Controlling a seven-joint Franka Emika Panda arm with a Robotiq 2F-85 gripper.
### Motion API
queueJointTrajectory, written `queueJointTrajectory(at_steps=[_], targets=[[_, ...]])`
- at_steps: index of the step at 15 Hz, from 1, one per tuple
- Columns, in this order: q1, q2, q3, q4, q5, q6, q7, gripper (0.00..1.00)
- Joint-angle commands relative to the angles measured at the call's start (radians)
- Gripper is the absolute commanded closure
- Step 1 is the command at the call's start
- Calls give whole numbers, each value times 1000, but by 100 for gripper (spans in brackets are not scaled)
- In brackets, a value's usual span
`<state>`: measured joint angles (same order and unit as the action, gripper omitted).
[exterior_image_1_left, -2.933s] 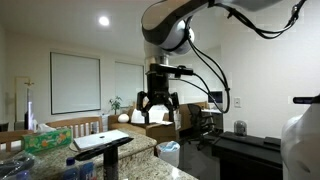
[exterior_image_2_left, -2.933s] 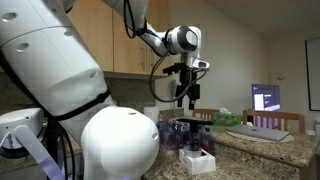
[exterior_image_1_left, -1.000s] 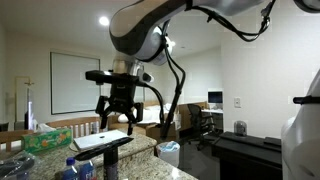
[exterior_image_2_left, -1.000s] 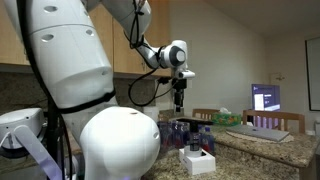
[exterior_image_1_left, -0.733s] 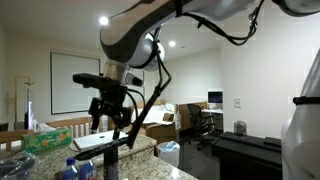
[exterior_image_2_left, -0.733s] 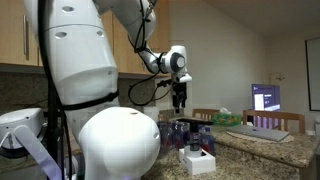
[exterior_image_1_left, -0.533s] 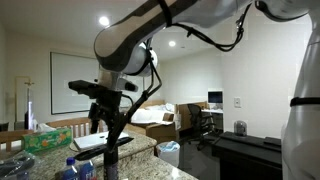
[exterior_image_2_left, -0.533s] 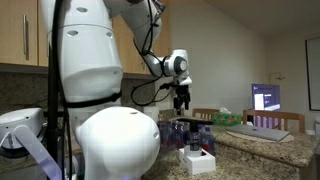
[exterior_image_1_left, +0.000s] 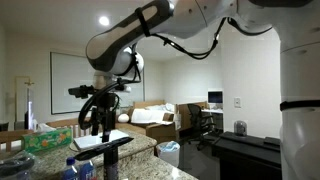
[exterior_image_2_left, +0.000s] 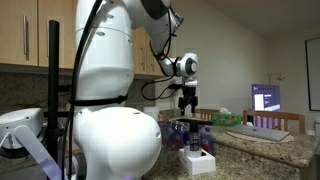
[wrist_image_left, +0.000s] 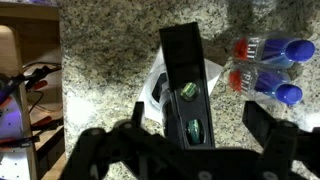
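While the gripper (wrist_image_left: 182, 148) hangs above the black bar (wrist_image_left: 185, 70) with jaws spread wide, that bar sits raised above the granite counter (wrist_image_left: 100, 70), blue-capped bottles (wrist_image_left: 264, 83) just beside it.

The arm (exterior_image_1_left: 165, 22) has swung sideways over the bench (exterior_image_1_left: 145, 152). In an exterior view the gripper (exterior_image_1_left: 96, 124) has moved across and slightly down, so its fingers (exterior_image_1_left: 107, 124) now hang just above the black stand (exterior_image_1_left: 118, 143). In an exterior view the gripper (exterior_image_2_left: 188, 104) has sunk slightly toward the bottles (exterior_image_2_left: 186, 130), and the white arm links have swept further across.
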<state>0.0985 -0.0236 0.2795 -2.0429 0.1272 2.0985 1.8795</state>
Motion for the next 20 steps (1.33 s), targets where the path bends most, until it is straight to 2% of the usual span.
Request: queueJointTrajectory(at_steps=[1, 5, 11, 19, 20], targets=[[42, 53, -34, 90, 3, -66, 53, 0], [66, 98, -56, 125, 4, -99, 48, 0], [89, 133, -77, 100, -8, -61, 9, 0], [114, 183, -89, 115, -80, -65, -8, 0], [117, 189, -90, 119, -83, -70, -11, 25]])
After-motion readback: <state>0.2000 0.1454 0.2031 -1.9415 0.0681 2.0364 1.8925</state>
